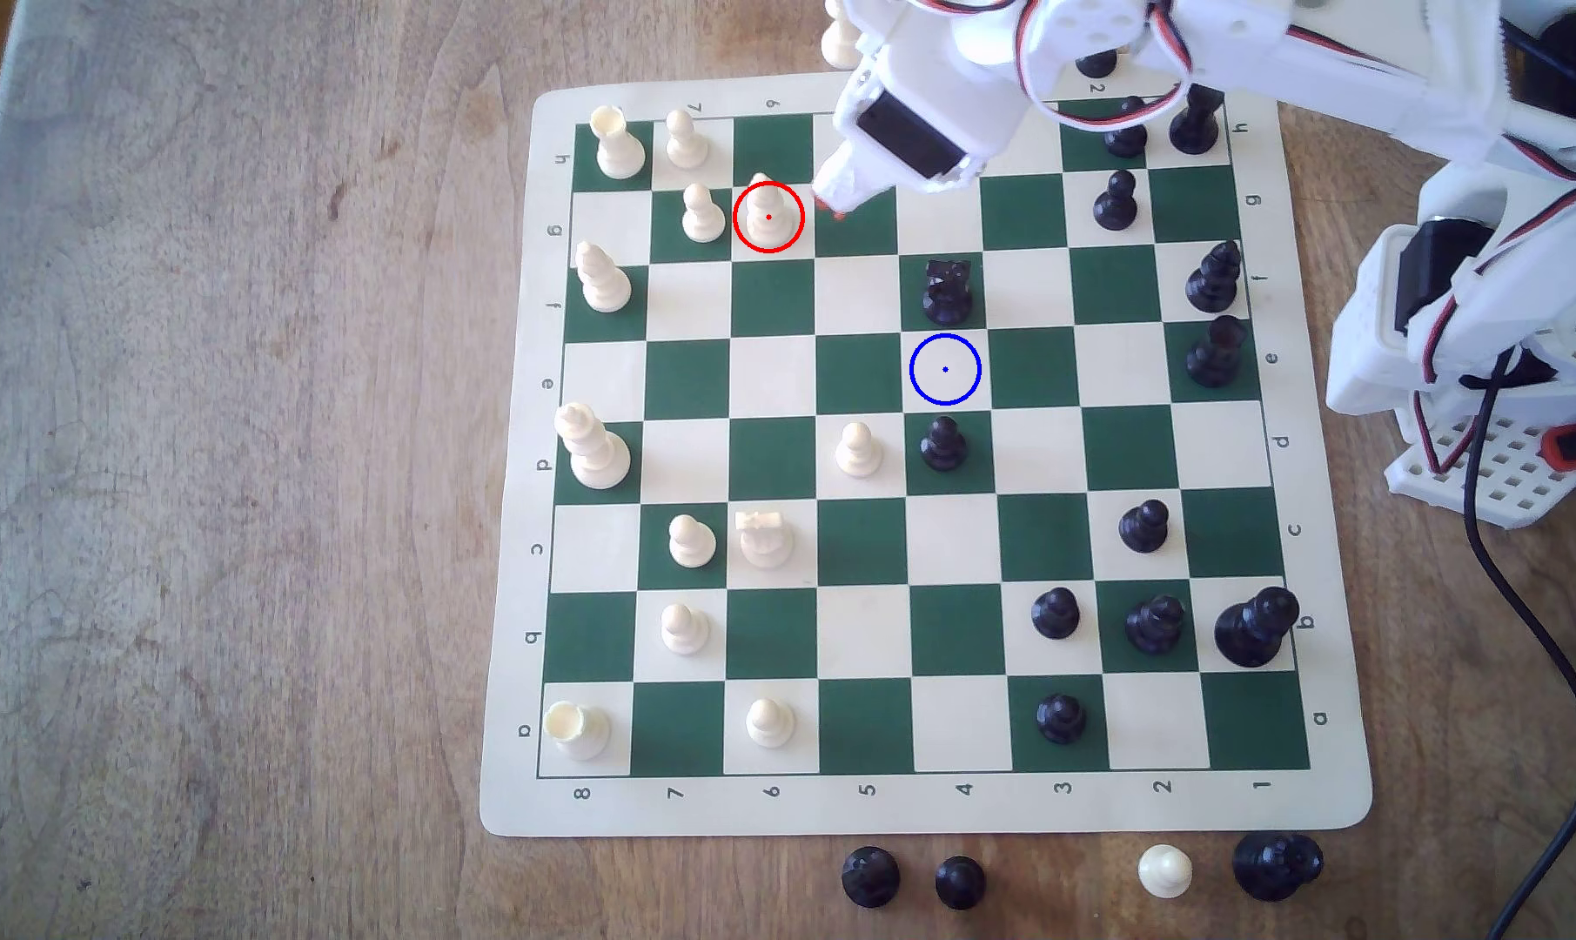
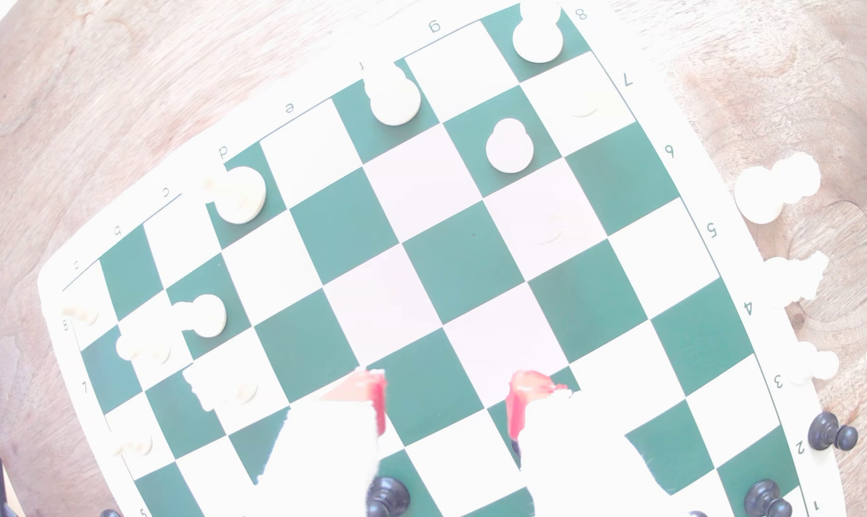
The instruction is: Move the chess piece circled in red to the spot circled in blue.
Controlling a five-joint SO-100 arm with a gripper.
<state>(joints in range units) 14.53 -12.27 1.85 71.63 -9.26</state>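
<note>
Claw (image 1: 834, 206) partly open in the wrist view, red-tipped fingers (image 2: 374, 397) apart with nothing between them, hanging over a green square. Just beside it, toward the exterior view's left: tall cream-white plastic piece with a ridged body and pointed top (image 1: 768, 217), ringed in red, not yet gripped. Just past that piece from the claw, a shorter round-headed cream pawn (image 1: 700, 215), likely to be clipped by a wide approach. Target cream square with the blue ring (image 1: 945, 369) well apart from the claw, squeezed between a black knight (image 1: 947, 291) and a black pawn (image 1: 943, 445); risk of toppling either on the way down. Washed-out wrist view, hard to judge alignment.
</note>
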